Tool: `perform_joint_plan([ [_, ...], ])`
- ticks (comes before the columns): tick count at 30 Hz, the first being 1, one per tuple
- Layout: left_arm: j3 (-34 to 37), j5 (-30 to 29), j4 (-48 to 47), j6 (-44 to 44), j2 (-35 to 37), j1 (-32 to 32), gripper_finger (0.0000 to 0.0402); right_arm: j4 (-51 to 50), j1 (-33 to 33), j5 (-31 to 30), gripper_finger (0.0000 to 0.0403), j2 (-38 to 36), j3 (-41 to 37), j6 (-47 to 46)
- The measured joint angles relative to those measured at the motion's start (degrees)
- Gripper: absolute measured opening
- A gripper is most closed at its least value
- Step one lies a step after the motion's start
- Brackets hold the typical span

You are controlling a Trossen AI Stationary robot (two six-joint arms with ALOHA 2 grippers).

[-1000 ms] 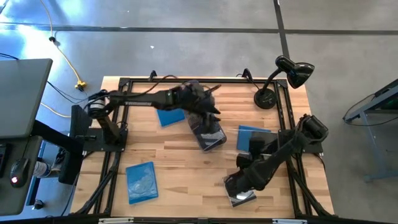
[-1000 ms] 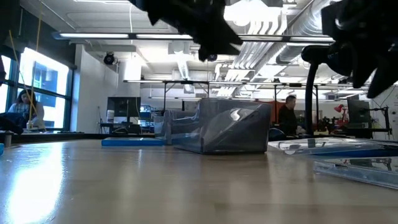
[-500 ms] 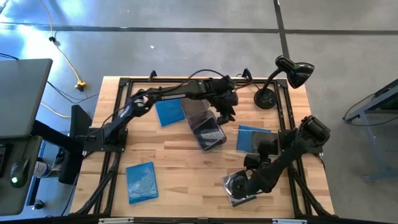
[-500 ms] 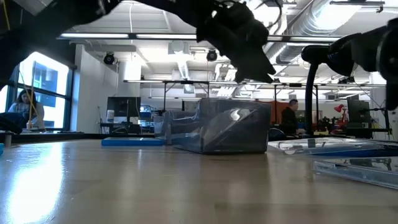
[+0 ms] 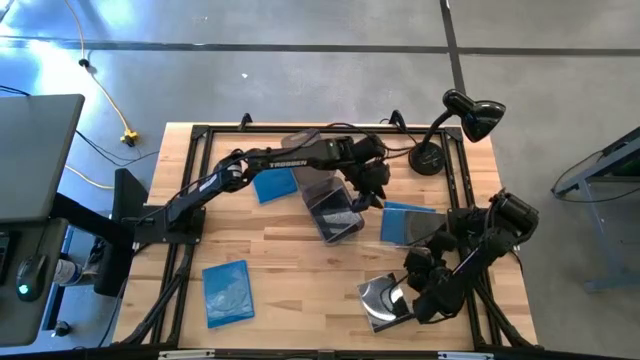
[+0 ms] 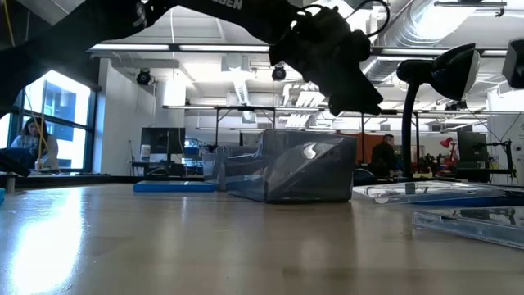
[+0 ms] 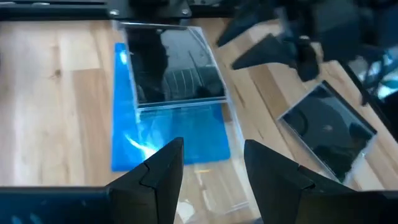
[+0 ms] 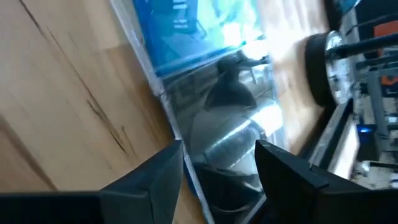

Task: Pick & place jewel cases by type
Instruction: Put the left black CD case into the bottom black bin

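The blue jewel case (image 5: 405, 221) lies flat at the counter's (image 5: 280, 270) 3 o'clock side, a dark case (image 7: 177, 71) stacked over its far end. Judged light, stiff, slick and brittle; best pinched across opposite thin edges. Its long axis runs roughly 9-to-3 in the high view. The left gripper (image 7: 208, 168) hovers above it, fingers spread, holding nothing. The right gripper (image 8: 217, 171), fingers spread, hangs over the clear case (image 5: 385, 297) at 5 o'clock.

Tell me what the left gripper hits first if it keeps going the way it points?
Probably the dark-faced case stacked on a blue case ahead of the open left gripper; depth is uncertain.
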State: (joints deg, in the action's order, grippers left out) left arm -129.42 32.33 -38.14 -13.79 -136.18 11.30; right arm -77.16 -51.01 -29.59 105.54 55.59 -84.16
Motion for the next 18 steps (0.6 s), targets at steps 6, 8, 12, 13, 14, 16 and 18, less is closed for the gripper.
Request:
perform_joint_plan([
  [6, 0.1, -0.1, 0.7, -0.8, 0.9, -2.2, 0.0168, 8.4, -0.2, -3.5, 0.0195, 0.0, -7.0, 0.5],
  [8, 0.0, 0.2, 0.8, -0.3, 1.6, -2.4, 0.0168, 8.4, -0.2, -4.4, 0.0195, 0.0, -8.3, 0.6],
  [12, 0.0, 2.6, -0.9, 2.5, 3.8, -2.3, 0.0168, 8.2, -0.1, -5.1, 0.0195, 0.0, -9.3, 2.5],
  [13, 0.1, 3.6, -2.6, 2.7, 4.7, -2.3, 0.0168, 8.2, -0.1, -5.4, 0.0195, 0.0, -9.2, 3.4],
  [14, 0.1, 4.0, -3.2, 2.7, 5.4, -2.3, 0.0168, 8.1, -0.2, -6.2, 0.0195, 0.0, -9.0, 4.1],
  [16, 0.0, 4.3, -4.3, 2.5, 7.2, -2.3, 0.0168, 7.8, -0.4, -8.0, 0.0195, 0.0, -8.0, 5.7],
  [18, 0.0, 4.3, -6.1, 2.1, 8.7, -2.3, 0.0168, 7.5, -0.5, -10.9, 0.0195, 0.0, -7.2, 7.7],
])
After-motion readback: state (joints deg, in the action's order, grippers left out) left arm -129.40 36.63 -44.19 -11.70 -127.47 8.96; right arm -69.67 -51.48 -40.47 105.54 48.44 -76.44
